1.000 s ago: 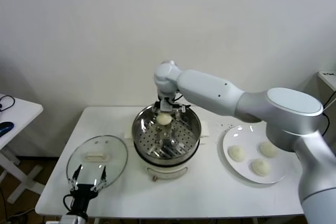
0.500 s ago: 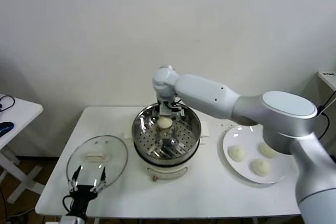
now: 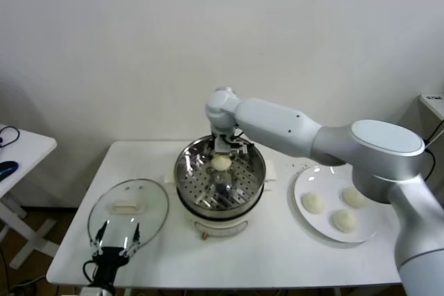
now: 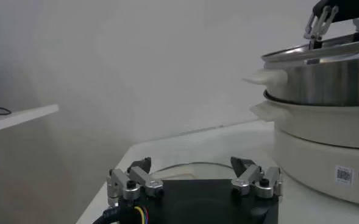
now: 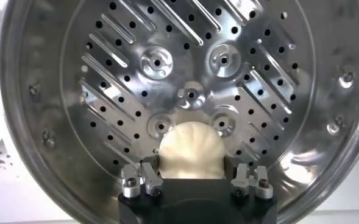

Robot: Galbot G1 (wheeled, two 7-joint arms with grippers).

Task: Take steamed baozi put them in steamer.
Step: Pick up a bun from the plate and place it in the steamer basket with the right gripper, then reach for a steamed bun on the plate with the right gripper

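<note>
Right wrist view: our right gripper point(image 5: 194, 179) has sunk into the shiny perforated steel steamer point(image 5: 301, 79), fingers just parting from the small cream-white baozi point(image 5: 191, 152) on the floor. One delivered; three remain on the flat white plate point(image 3: 302, 181). Left gripper point(image 3: 114, 239) waits open.

Hidden and cut-off parts

In the head view the right gripper point(image 3: 222, 149) largely sits behind its own wrist at frame centre, and the steamer point(image 3: 219, 179) wall hides the near basket floor. The left gripper point(image 3: 114, 246) runs off the bottom edge. In the right wrist view the gripper body covers the near side of the baozi point(image 5: 191, 149) at lower centre.
</note>
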